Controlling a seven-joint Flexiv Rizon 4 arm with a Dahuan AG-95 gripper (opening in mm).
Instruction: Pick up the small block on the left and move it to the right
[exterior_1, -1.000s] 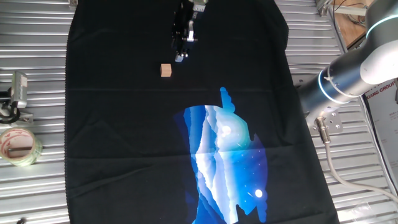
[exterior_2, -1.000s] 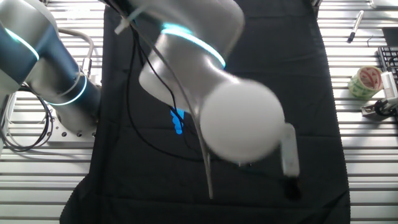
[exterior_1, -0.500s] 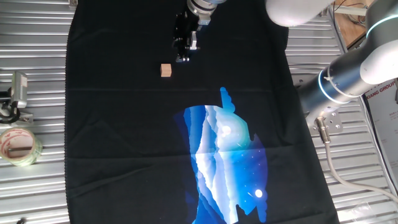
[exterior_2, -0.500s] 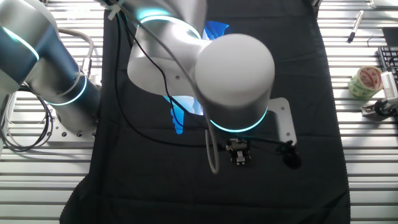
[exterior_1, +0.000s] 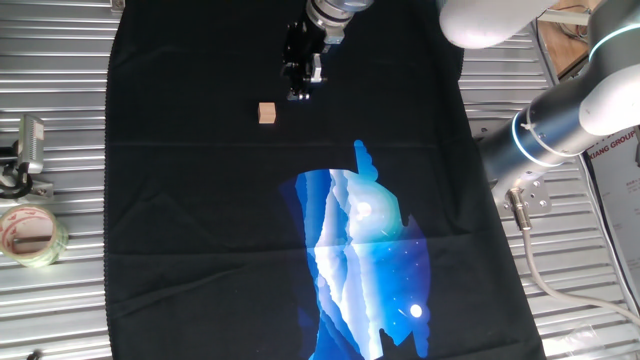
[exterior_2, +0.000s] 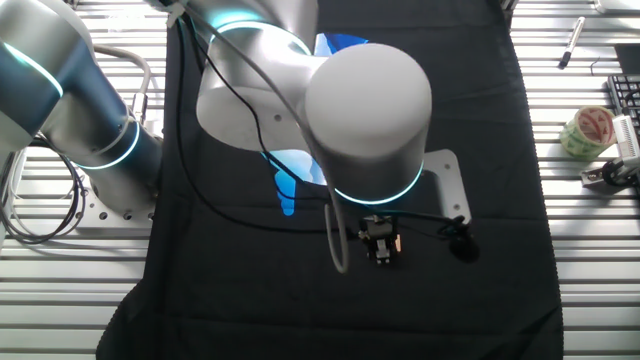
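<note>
The small block (exterior_1: 266, 113) is sat flat on the black cloth (exterior_1: 200, 220), toward the top middle part of it, and it's a cube so no long axis can really be picked out; its edges are turned just slightly off the cloth's edges. The claw (exterior_1: 298, 92) is hung just beside it, up and to the right, not touching. In the other fixed view the claw (exterior_2: 383, 250) is seen under the big white arm joint (exterior_2: 368, 125), but whether the fingers are spread or pressed together can't be told. The block is partly made out in that view, just right of the claw.

A blue and white print (exterior_1: 365, 250) is spread over the cloth. The counter (exterior_1: 60, 130) is ribbed metal. A tape roll (exterior_1: 30, 235) with red lettering, too small to be read, is parked on it.
</note>
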